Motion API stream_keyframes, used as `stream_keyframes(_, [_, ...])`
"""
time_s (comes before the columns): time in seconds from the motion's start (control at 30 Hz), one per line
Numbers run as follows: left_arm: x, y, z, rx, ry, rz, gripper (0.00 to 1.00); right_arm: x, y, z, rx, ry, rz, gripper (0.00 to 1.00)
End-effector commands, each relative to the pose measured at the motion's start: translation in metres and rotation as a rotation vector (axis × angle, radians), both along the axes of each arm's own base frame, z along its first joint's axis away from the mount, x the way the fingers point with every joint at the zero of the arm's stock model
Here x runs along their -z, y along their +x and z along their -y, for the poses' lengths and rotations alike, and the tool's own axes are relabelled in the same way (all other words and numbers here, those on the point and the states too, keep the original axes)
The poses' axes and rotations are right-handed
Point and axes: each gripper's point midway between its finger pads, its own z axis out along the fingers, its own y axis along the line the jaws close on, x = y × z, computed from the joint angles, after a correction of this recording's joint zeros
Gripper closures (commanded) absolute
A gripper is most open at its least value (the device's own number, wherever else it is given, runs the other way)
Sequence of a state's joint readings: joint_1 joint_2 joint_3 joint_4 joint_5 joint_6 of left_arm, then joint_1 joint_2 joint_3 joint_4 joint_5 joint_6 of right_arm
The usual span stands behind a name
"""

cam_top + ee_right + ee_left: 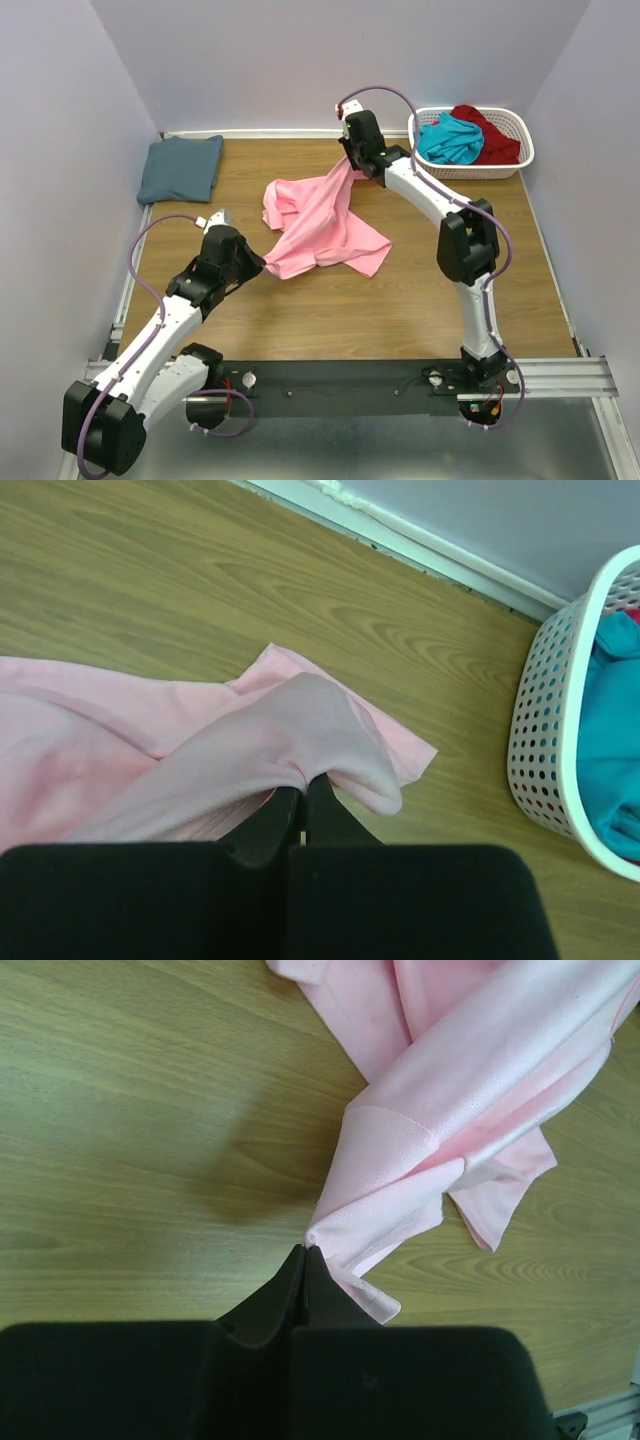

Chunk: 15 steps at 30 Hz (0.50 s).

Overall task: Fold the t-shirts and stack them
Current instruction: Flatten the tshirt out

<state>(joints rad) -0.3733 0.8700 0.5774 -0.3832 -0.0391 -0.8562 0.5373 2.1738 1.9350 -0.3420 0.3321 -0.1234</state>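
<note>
The light pink t-shirt (322, 224) lies crumpled in the middle of the table, stretched between both grippers. My left gripper (256, 264) is shut on its near left corner, seen in the left wrist view (305, 1250) with the pink cloth (440, 1130) running away up and right. My right gripper (352, 162) is shut on its far end and lifts it; the cloth (200, 760) drapes over the jaws (304, 780). The slate blue-grey t-shirt (181, 168) lies folded at the far left. The teal t-shirt (450, 139) and dark red t-shirt (492, 135) are in the basket.
The white slotted basket (525, 162) stands at the far right corner, also at the right edge of the right wrist view (545, 730). Purple walls close the table on three sides. A black rail with the arm bases runs along the near edge.
</note>
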Motion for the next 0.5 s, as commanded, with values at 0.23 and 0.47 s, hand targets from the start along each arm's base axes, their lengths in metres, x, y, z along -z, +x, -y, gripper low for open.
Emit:
stream_keyframes(0.23, [0.028,-0.001,-0.001,0.024,0.045,-0.093,1.0,0.019,0.005,-0.018,-0.006,0.034,-0.083,0.52])
stream_keyframes(0.47, [0.007,0.015,-0.016,-0.025,0.103,-0.039,1.0,0.059,-0.116,0.015,-0.047,0.109,-0.354,0.48])
